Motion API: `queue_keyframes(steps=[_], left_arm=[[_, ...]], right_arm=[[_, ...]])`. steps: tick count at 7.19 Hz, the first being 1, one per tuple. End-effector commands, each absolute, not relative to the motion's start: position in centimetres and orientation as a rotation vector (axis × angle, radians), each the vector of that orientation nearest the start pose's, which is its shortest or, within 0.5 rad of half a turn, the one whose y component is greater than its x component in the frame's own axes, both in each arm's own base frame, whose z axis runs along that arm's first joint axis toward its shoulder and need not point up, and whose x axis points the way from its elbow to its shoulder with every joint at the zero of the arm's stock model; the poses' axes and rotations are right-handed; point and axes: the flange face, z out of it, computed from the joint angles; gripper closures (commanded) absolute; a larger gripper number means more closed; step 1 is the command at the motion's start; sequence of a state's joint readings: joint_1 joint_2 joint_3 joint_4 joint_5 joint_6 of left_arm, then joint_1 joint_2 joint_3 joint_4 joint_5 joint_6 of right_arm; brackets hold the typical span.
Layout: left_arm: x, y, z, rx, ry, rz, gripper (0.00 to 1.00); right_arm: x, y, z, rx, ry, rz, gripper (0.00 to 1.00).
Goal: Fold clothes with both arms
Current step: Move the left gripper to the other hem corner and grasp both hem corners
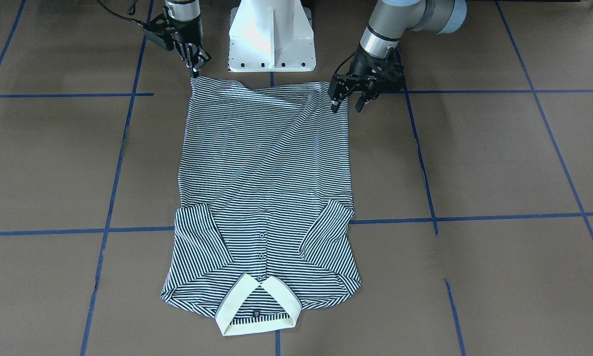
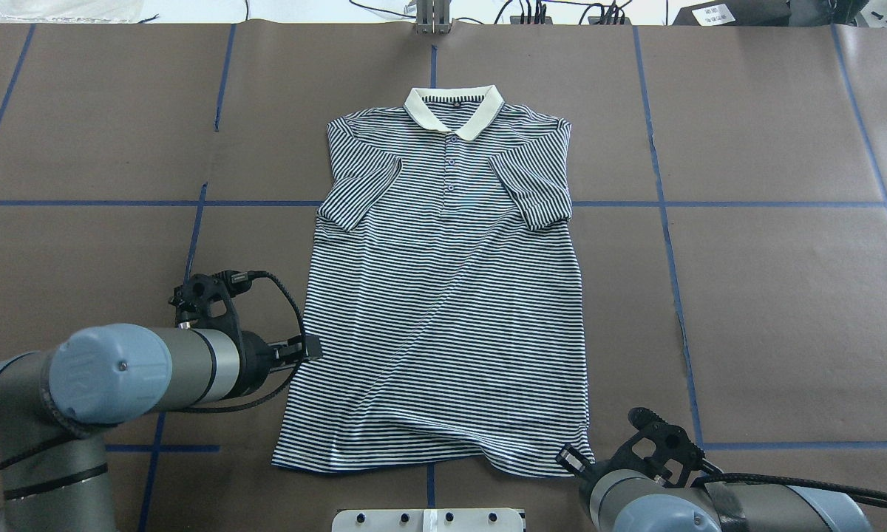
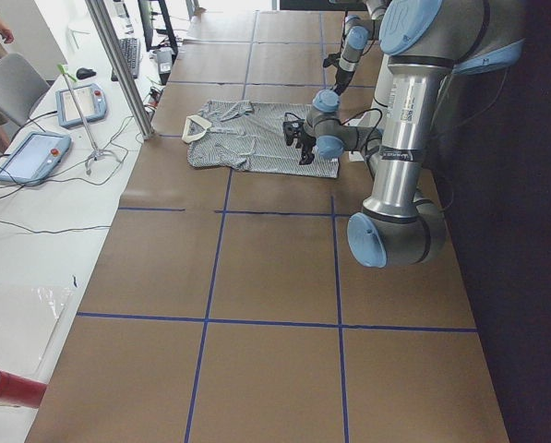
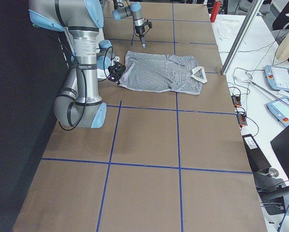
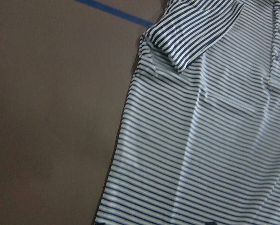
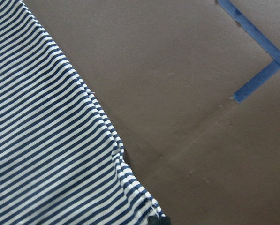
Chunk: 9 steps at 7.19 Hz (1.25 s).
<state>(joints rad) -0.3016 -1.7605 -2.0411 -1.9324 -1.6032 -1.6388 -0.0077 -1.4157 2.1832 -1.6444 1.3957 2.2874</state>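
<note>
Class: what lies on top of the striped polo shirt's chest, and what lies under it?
On the polo shirt, both sleeves lie folded inward. Beneath is the brown table; blue tape lines vanish under the fabric.

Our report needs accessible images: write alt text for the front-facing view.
A striped polo shirt lies flat on a brown table, collar nearest the camera. The right tool pinches one hem corner; the left tool hangs open near the other.

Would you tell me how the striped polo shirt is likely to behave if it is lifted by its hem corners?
Probably floppy: the polo shirt lies flat with soft diagonal wrinkles near the hem, so it should sag between grips. Likely light, as the fabric looks thin. Its folded-in sleeves may flop open.
</note>
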Motion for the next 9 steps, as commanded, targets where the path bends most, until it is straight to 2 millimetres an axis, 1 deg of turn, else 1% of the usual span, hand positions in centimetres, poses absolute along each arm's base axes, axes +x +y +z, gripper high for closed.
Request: queue_keyframes(steps=[1, 4, 7, 9], left_arm=[[48.2, -22.8, 34.0, 0.062, 0.942, -0.31, 0.28], [49.3, -20.6, 34.3, 0.031, 0.935, -0.28, 0.33], [49.7, -19.6, 34.4, 0.021, 0.933, -0.261, 0.37], [50.0, -19.1, 34.6, 0.016, 0.928, -0.252, 0.41]], right_arm=[[-48.8, -14.7, 32.1, -0.091, -0.725, 0.739, 1.0], [-48.8, -14.7, 32.1, -0.091, -0.726, 0.739, 1.0], [-48.8, -14.7, 32.1, -0.091, -0.726, 0.739, 1.0], [-48.8, -14.7, 32.1, -0.091, -0.726, 0.739, 1.0]])
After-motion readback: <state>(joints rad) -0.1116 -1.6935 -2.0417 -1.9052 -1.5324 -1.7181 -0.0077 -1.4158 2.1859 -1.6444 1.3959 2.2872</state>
